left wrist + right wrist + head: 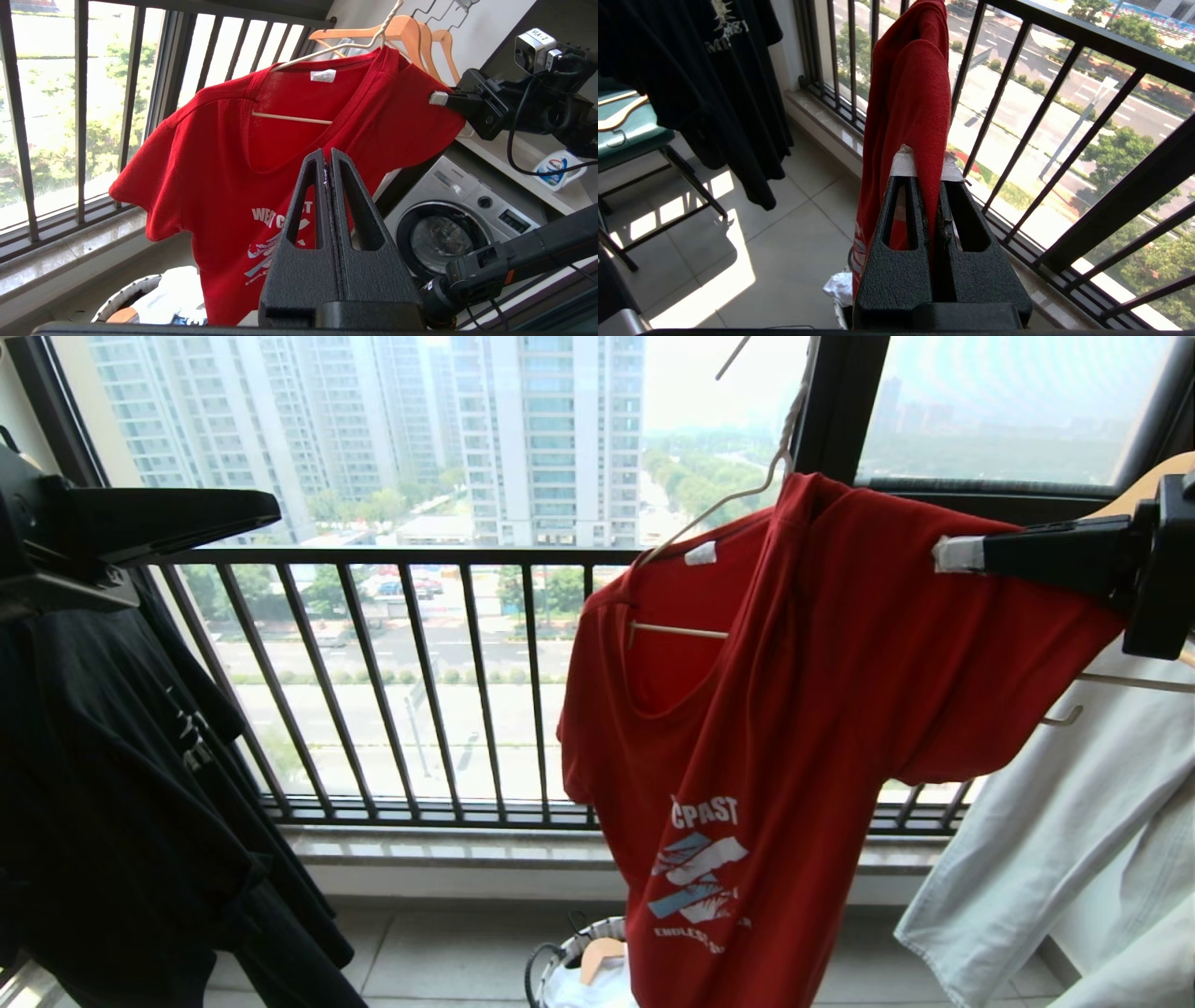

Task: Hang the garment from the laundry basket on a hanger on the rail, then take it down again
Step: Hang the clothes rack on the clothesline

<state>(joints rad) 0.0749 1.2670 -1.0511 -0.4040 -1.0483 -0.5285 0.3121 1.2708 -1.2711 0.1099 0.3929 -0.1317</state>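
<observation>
Right gripper (952,554) is closed on the shoulder cloth of the garment (803,709), which hangs on the hanger (724,504) above the laundry basket (560,957), so hanging seems done and taking down remains, while the left gripper (328,161) waits closed and empty.

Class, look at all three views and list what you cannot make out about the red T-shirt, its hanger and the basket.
- Wire hanger: its hook runs off the head view's top edge, so what it hangs from is unseen.
- Red T-shirt: folds hide part of the chest lettering in the head view; the left gripper covers it in the left wrist view.
- Laundry basket: cut off by the bottom edge, partly behind the shirt.
</observation>
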